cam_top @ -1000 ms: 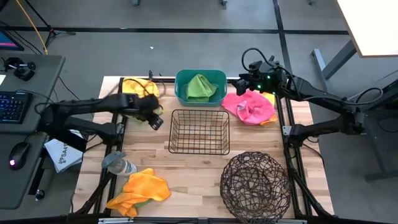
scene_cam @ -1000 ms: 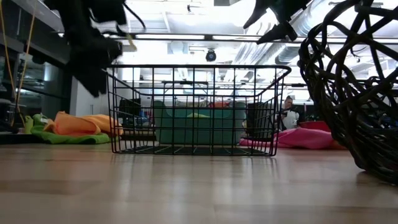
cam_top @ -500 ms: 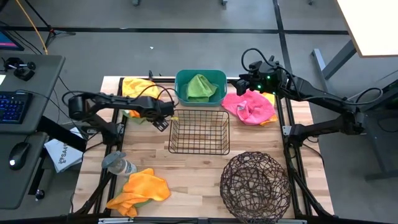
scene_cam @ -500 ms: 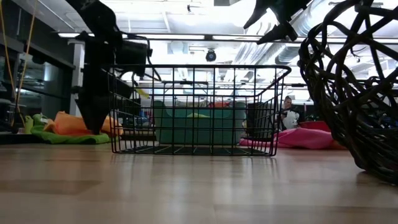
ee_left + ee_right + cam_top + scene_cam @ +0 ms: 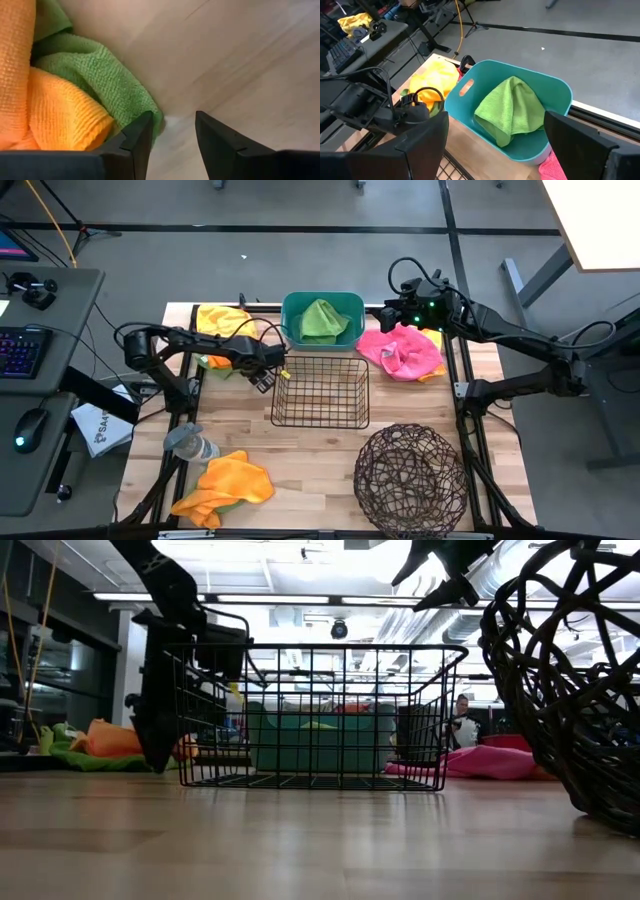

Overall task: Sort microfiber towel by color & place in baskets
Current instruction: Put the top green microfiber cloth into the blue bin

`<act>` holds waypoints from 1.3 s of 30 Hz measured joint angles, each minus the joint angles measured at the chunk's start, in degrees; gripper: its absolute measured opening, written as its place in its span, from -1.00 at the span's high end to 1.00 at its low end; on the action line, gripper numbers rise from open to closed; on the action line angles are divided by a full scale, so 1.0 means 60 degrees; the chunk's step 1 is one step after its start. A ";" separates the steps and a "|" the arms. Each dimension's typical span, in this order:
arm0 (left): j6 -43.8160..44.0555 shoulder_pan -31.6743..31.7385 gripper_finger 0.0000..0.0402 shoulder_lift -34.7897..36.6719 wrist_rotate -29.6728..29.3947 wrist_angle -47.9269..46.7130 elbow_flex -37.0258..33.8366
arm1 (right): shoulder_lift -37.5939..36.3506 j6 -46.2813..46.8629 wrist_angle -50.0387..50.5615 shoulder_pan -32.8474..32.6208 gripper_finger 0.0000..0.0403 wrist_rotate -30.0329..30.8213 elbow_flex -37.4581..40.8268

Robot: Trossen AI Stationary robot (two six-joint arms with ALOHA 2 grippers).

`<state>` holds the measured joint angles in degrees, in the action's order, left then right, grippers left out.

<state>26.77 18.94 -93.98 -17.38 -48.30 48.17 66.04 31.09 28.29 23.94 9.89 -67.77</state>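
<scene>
At the far left lies a pile of yellow, orange and green microfiber towels (image 5: 222,320). My left gripper (image 5: 263,378) points down at the pile's right edge, just left of the black wire basket (image 5: 320,392). It is open, with bare table between its fingers (image 5: 172,135) and a green towel (image 5: 100,75) and an orange towel (image 5: 60,115) beside one finger. The teal tub (image 5: 296,330) holds a green towel (image 5: 512,112). My right gripper (image 5: 385,313) hovers open, high between the tub and the pink towels (image 5: 403,350). My left gripper comes from above, pointing steeply down. One finger (image 5: 142,132) stands at the green towel's edge (image 5: 152,112), which lies flat on the table. I cannot tell whether the finger touches the cloth. The other finger is over bare wood.
A round dark open-weave basket (image 5: 410,478) stands near the front right. An orange towel pile (image 5: 225,485) and a grey bottle-like thing (image 5: 190,443) lie at the front left. Bare wood shows between the wire basket and the front edge.
My left gripper has come down from above the wire basket's rim to the table top, moving a little toward the wire basket and tipping over so that it points steeply down. The towels and my right arm have kept still.
</scene>
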 joint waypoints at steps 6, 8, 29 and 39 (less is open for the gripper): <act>0.0124 -0.0330 0.35 0.0549 -0.1048 -0.0313 -0.0013 | 0.0000 -0.0007 0.0007 0.0000 -0.60 0.0002 0.0000; -0.0371 -0.0347 0.35 0.0560 -0.1126 -0.0288 -0.0013 | -0.0003 -0.0011 0.0021 0.0000 -0.60 0.0004 0.0000; -0.2464 0.0021 0.88 -0.0583 -0.0612 -0.0218 -0.0005 | 0.0000 -0.0009 0.0102 -0.0210 -0.60 0.0011 0.0000; -0.1507 -0.0873 1.00 0.2623 0.0817 -0.2795 0.1824 | -0.0003 -0.0052 0.0187 -0.0386 -0.60 0.0178 0.0000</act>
<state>17.73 13.70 -78.25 -12.48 -65.07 59.11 66.02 30.78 29.41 21.63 10.96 -67.77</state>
